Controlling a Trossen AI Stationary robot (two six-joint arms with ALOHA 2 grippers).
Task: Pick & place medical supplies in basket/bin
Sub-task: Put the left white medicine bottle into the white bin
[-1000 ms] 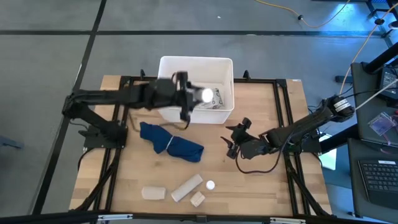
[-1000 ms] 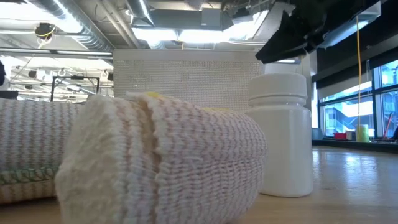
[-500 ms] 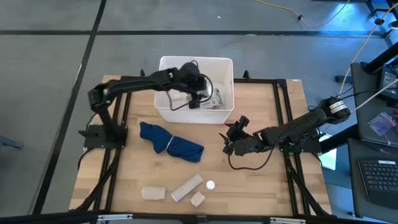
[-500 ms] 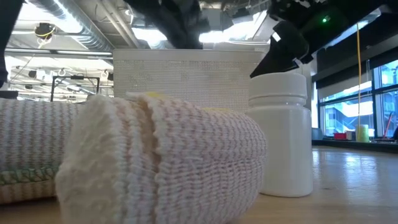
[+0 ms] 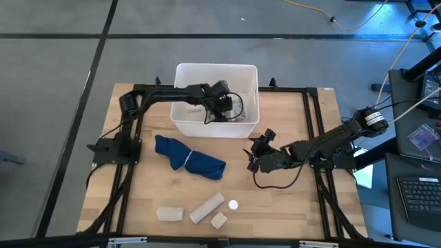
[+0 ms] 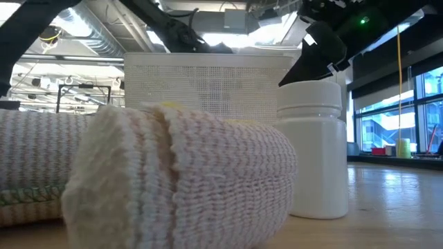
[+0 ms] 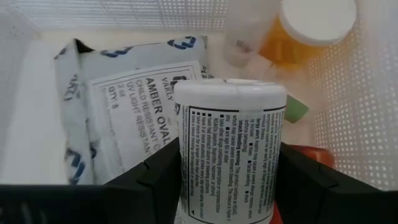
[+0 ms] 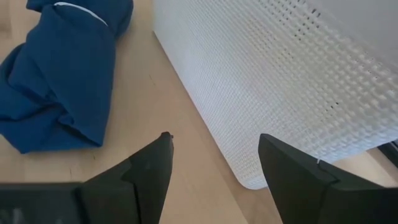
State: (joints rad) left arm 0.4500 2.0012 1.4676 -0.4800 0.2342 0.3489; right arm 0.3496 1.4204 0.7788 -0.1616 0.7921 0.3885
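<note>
Where "AMBER" reads, packet (image 7: 134, 106) lies.

I count three beige bandage pieces (image 5: 170, 214) at the table's six o'clock edge, one small white bottle (image 5: 233, 204) beside them, one blue cloth (image 5: 189, 158), one white tub (image 5: 183, 71), and one labelled bottle (image 7: 227, 149) inside it.

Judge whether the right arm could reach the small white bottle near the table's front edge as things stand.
Probably yes: the right gripper is open and empty, and bare table lies between it and the white bottle.
</note>
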